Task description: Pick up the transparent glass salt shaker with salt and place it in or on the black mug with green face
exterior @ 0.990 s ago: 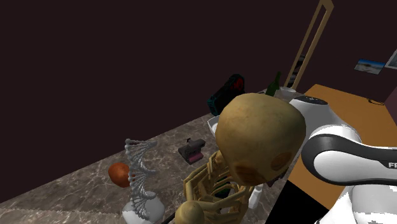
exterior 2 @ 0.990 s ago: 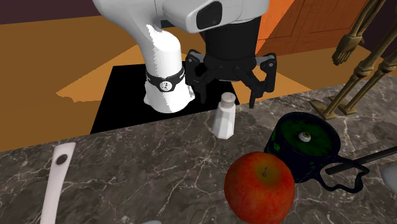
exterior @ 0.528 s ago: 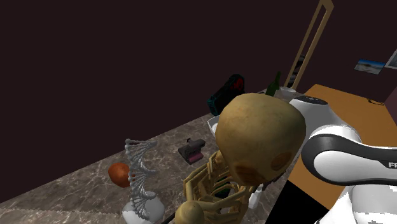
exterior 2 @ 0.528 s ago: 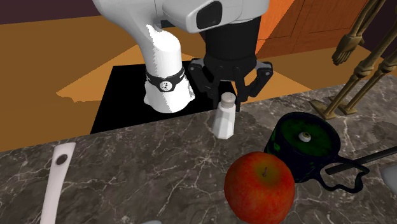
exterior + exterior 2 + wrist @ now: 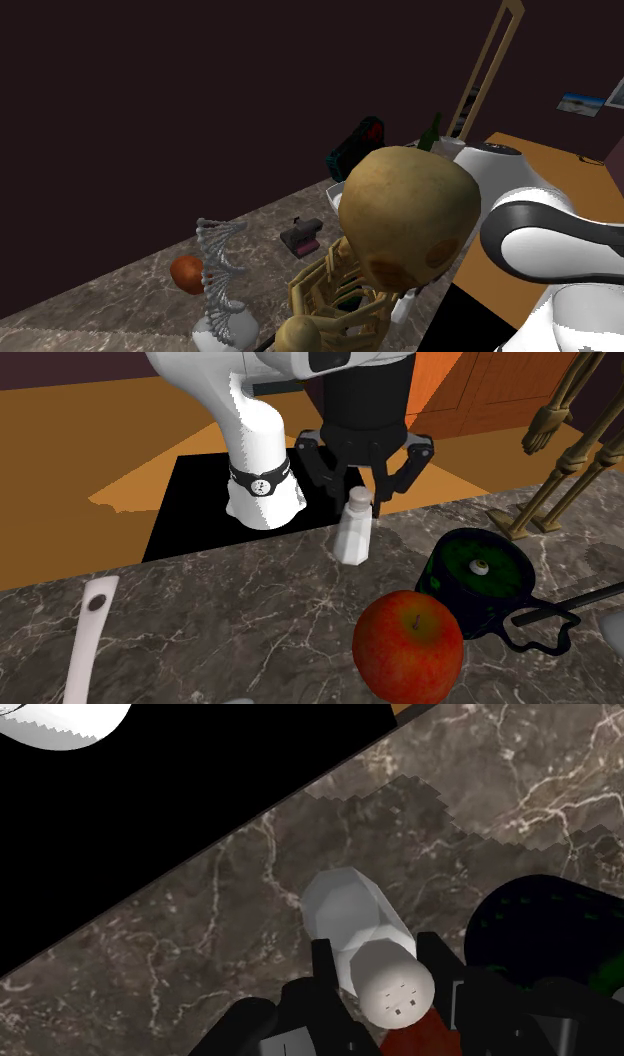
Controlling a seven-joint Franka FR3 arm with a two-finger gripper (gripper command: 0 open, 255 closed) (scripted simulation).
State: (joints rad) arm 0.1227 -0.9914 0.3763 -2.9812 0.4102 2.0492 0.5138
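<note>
Pale grey and faceted, the salt shaker [image 5: 352, 535] is drawn plain, with a rounded cap whose small holes show in the wrist view [image 5: 352, 918]. It sits at the far edge of the dark, veined marble counter [image 5: 250, 607], just in front of the black stand [image 5: 195, 502], leaning slightly. Whether its base rests on the stone cannot be told. The black gripper [image 5: 358, 492] comes down from above, its jaws drawn in narrow and clasping the shaker below the cap. To the second exterior view's right, near the shaker but apart from it, stands the black mug [image 5: 478, 577] with its green inside. A red apple [image 5: 408, 645] sits nearer the camera. A tan skeleton [image 5: 405, 220] fronts the shoulder view.
</note>
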